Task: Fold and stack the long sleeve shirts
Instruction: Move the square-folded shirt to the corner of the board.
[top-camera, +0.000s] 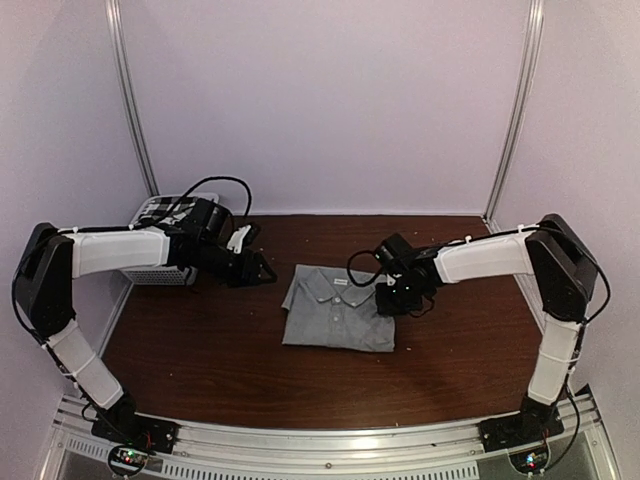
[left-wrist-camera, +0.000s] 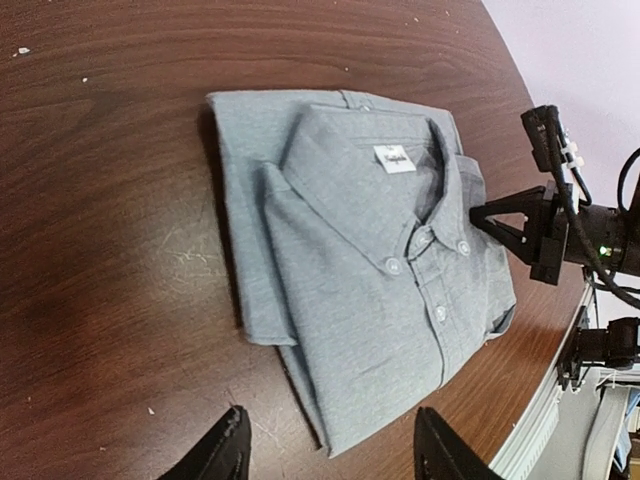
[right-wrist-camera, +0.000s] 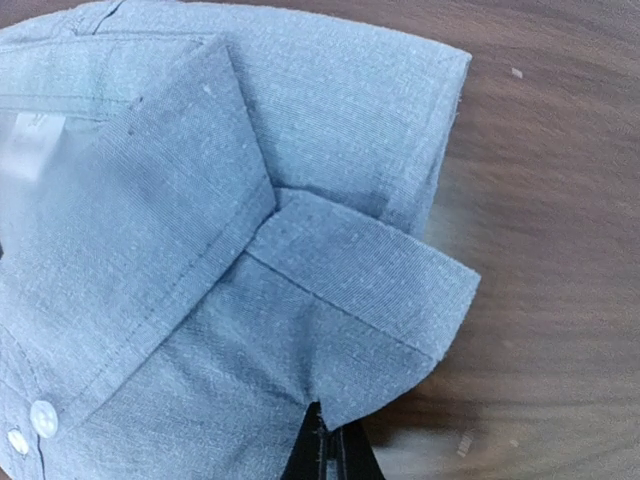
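Note:
The light grey shirt (top-camera: 338, 310) lies folded, collar up, on the brown table (top-camera: 200, 350). It lies in the middle of the left wrist view (left-wrist-camera: 370, 270) and fills most of the right wrist view (right-wrist-camera: 200, 250). My left gripper (top-camera: 262, 270) is open and empty, well above the table to the left of the shirt, with its fingertips (left-wrist-camera: 225, 450) either side of the shirt's near corner. My right gripper (top-camera: 385, 297) is at the shirt's right edge, shut, with a folded flap of grey cloth (right-wrist-camera: 370, 290) puckered into its tips (right-wrist-camera: 330, 450). The checked shirt (top-camera: 160, 210) lies in the basket at the back left.
The white slatted basket (top-camera: 150, 272) stands at the table's left edge behind my left arm. A black cable (top-camera: 215, 185) loops over it. The right gripper also shows in the left wrist view (left-wrist-camera: 480, 215).

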